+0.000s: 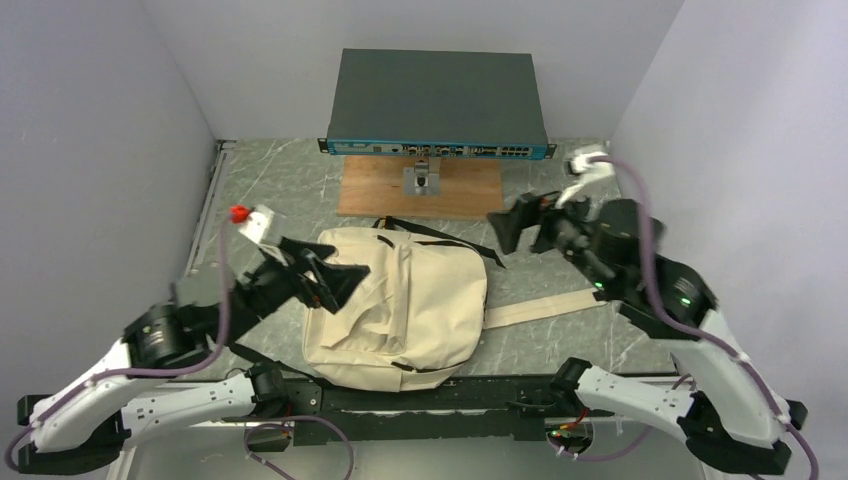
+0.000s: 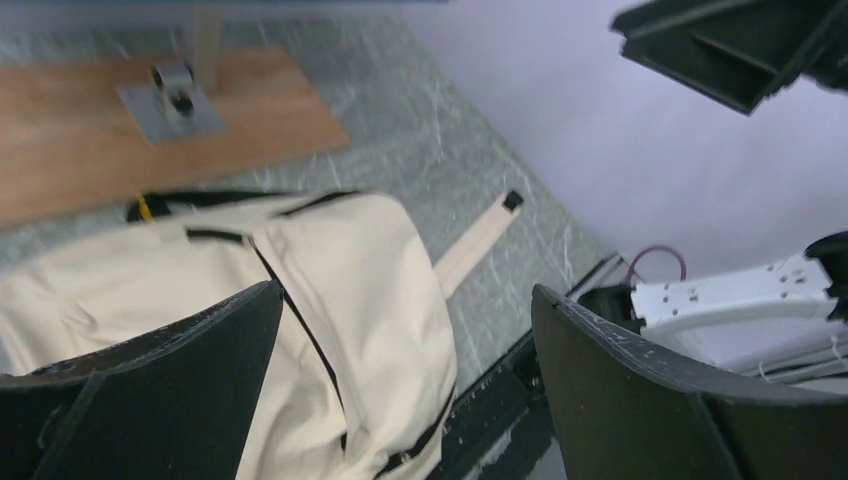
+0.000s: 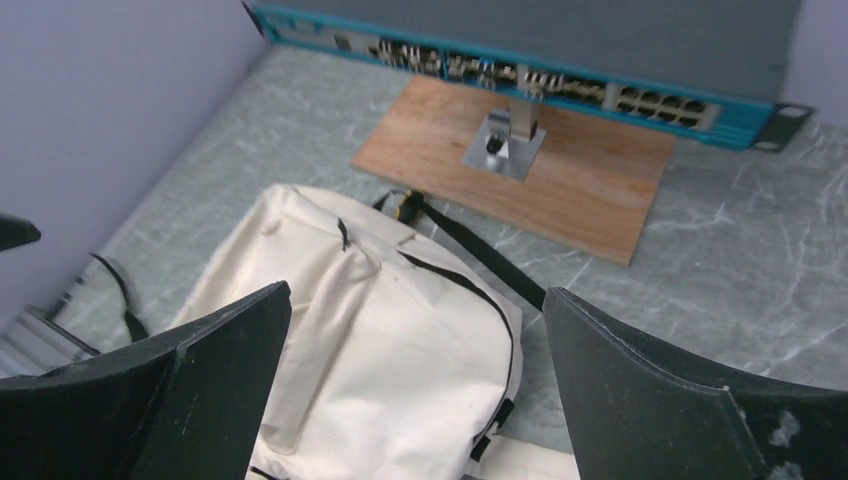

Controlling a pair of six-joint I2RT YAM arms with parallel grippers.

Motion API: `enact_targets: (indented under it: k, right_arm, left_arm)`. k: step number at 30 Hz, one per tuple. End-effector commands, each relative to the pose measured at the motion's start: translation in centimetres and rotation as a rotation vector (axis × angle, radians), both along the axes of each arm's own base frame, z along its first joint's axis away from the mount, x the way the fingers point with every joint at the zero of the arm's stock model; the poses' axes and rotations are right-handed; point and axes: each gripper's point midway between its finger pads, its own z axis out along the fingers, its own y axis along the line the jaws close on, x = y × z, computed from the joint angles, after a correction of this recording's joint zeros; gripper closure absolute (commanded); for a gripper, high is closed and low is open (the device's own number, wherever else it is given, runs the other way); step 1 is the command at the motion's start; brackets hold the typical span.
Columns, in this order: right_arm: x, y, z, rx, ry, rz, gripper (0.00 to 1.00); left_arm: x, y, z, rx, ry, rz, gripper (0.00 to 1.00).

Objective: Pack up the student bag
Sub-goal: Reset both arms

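The student bag, cream canvas with black zippers, lies flat.

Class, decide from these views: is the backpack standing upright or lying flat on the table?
Lying flat: the student bag rests front side up on the table, one beige strap trailing across the surface.

My left end effector and right end effector are matt black plastic. The cream cloth backpack is soft and creased; behind it lies a smooth brown wooden board.
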Motion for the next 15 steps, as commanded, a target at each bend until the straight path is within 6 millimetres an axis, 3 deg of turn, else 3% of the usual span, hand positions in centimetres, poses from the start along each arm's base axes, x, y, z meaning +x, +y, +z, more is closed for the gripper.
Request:
enact_targets:
  k: [1, 3, 7, 10, 15]
  right_arm:
    - [-2.8, -4.8, 5.7, 0.14, -0.095, -0.08, 0.0]
    - [-3.8, -6.6, 7.4, 0.187, -0.145, -0.108, 0.0]
    - [-4.8, -9.0, 9.0, 0.241, -0.194, -0.157, 0.0]
    - [-5.3, -10.1, 9.7, 0.282, -0.199, -0.188, 0.0]
    - [-5.4, -10.1, 9.6, 0.251, -0.216, -0.172, 0.0]
  left_arm:
    - [0.5, 3.9, 4.3, 0.068, -0.154, 0.078, 0.0]
    - [0.5, 5.1, 5.7, 0.067, -0.179, 0.105, 0.0]
    - [0.5, 7.7, 7.0, 0.06, -0.205, 0.171, 0.0]
    - [0.1, 9.2, 7.7, 0.042, -0.223, 0.197, 0.0]
    - [-0.3, 10.7, 7.9, 0.02, -0.225, 0.216, 0.0]
